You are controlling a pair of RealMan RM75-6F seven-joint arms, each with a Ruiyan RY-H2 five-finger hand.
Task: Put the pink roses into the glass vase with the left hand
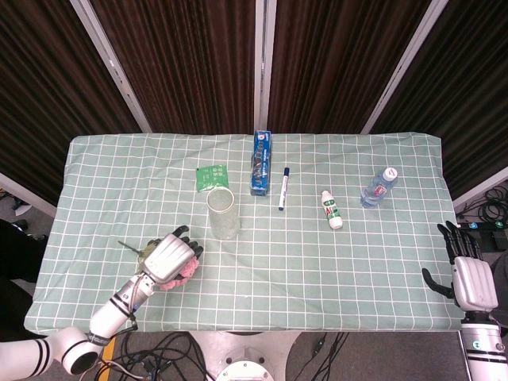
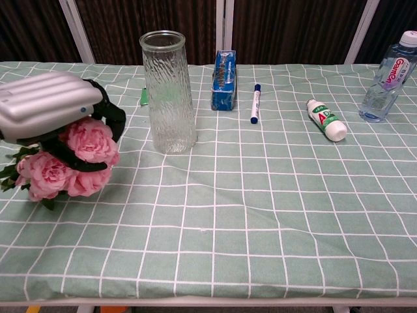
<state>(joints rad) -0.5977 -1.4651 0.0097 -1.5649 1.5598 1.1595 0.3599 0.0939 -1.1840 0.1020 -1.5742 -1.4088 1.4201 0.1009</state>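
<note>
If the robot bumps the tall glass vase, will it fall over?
Probably, if bumped hard. The glass vase is tall and narrow and stands upright with nothing in it, so it likely tips easily. It looks round, so it might roll afterwards, and glass could crack. The left hand should come gently.
</note>
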